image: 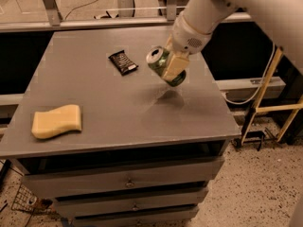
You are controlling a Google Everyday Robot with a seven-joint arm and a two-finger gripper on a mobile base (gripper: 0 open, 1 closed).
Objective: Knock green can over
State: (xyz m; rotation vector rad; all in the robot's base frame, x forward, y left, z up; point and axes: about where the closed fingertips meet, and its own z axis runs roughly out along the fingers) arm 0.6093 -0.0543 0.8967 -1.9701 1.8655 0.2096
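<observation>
The green can (pixel 163 65) is tilted hard to the left, silver top pointing up-left. It hangs just above the grey table (pixel 113 112), with its shadow below it. My gripper (pixel 173 65) reaches in from the upper right on the white arm and is shut on the can; a pale finger (pixel 175 66) lies across its side.
A black snack wrapper (pixel 123 62) lies left of the can. A yellow sponge (pixel 56 121) lies near the front left corner. The table's right edge is close to the can. Drawers sit below the tabletop; a wooden frame (pixel 265 103) stands to the right.
</observation>
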